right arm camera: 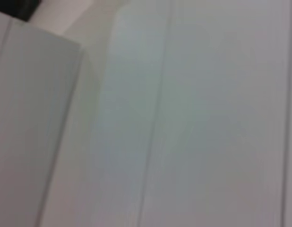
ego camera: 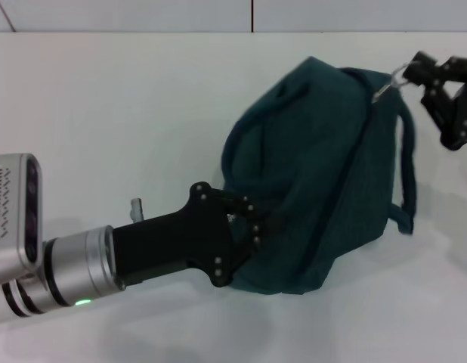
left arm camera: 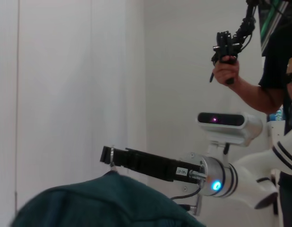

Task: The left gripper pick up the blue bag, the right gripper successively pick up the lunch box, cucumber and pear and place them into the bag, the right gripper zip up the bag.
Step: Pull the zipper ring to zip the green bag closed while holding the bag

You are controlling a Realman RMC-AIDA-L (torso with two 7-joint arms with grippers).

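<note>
L hand (ego camera: 256, 227) grips blue bag (ego camera: 317, 174); R hand (ego camera: 415, 74) pinches zip ring.

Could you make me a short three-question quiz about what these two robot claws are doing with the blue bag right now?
1. True or false: the left gripper is clamped on the lower near edge of the blue bag.
2. What is the right gripper holding? A) a bag handle B) the zipper's metal ring pull C) nothing
3. Fill in: the lunch box, cucumber and pear are ____ on the white table.

Key
1. True: its fingers pinch the bag's fabric.
2. B: it grips the ring at the bag's far top corner, at the end of the zipper line.
3. Not visible: only the bag lies there, so whether they are inside it cannot be told.
</note>
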